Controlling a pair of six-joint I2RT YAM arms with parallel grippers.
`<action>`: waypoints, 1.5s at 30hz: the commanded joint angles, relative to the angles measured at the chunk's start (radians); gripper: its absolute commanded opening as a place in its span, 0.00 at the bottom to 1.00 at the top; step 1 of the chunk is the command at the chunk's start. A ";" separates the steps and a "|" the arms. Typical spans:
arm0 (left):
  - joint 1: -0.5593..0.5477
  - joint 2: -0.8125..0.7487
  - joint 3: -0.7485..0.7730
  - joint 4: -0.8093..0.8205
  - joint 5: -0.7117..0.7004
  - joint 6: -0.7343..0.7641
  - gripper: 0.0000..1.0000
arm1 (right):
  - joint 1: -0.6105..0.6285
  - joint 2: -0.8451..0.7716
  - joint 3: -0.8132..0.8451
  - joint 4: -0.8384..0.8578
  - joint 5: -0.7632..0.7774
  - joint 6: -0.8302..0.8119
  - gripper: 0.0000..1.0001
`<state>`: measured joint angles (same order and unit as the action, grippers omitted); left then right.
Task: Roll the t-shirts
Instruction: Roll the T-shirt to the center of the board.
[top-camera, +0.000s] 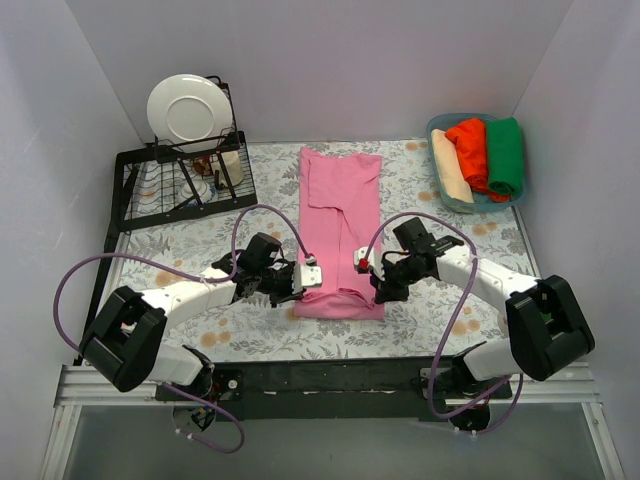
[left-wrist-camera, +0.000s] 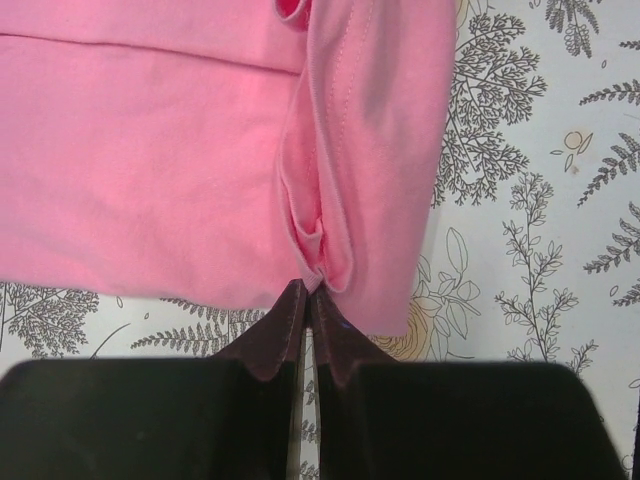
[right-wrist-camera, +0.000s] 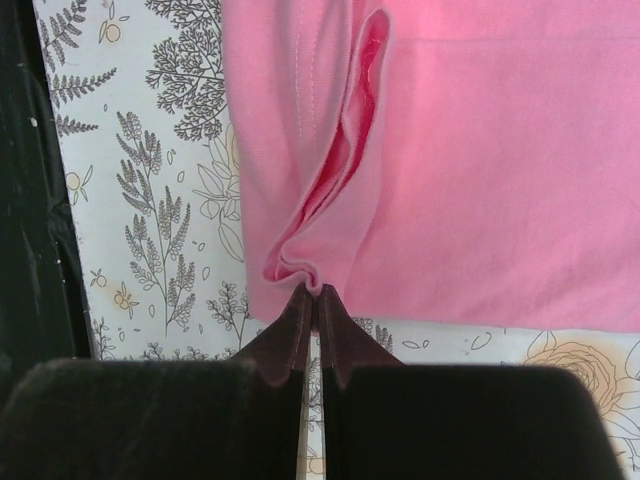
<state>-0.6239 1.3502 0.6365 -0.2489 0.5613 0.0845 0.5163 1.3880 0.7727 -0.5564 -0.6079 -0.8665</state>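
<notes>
My left gripper (left-wrist-camera: 307, 292) is pinched shut on a small pucker of the bright pink cotton t-shirt (top-camera: 340, 215), at the near left corner of its hem. My right gripper (right-wrist-camera: 312, 292) is clamped the same way on the near right corner. They sit about level, one on each side, so neither arm is nearer. From my fingers the shirt stretches straight away across the fern-printed tablecloth (top-camera: 250, 330), folded into a narrow strip whose long axis runs toward the far wall. I judge the roll must travel along that axis, away from me. The rolled shirts (top-camera: 470, 150), cream, red-orange and green, lie in the pale blue tub (top-camera: 432, 125) far right.
</notes>
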 joint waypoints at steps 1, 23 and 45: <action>0.006 -0.036 0.000 0.034 -0.043 -0.018 0.00 | -0.004 0.023 0.046 0.047 -0.018 0.001 0.01; 0.007 -0.143 0.144 -0.119 0.095 -0.120 0.35 | -0.021 -0.119 0.024 0.032 0.018 0.075 0.44; -0.048 0.109 0.120 -0.130 0.161 0.112 0.34 | -0.019 -0.060 -0.010 0.078 -0.012 0.026 0.43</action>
<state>-0.6716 1.4338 0.7197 -0.3885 0.7174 0.1707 0.4976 1.3109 0.7464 -0.5198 -0.5880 -0.8379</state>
